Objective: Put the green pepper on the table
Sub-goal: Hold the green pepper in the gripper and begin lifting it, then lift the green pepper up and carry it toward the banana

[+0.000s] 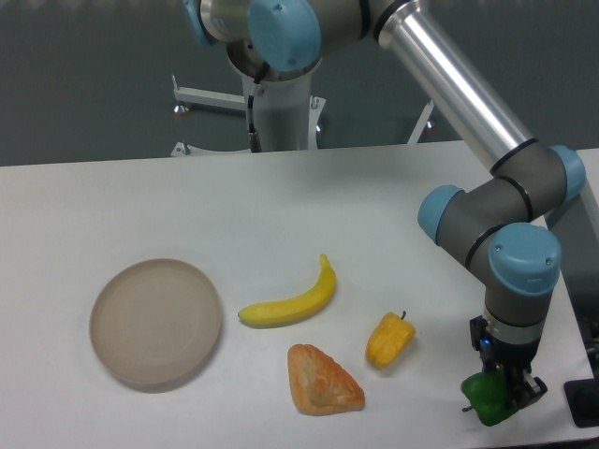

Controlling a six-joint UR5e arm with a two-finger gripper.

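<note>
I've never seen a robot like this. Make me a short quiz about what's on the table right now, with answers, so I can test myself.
1. True or false: the green pepper lies on the plate.
2. Which item lies nearest the yellow pepper? A) plate B) pastry C) robot base
3. Fill in: the banana lies between the plate and the ____ pepper.

Key
1. False; it is at the end effector, near the table's front right corner, far from the plate.
2. B
3. yellow
</note>
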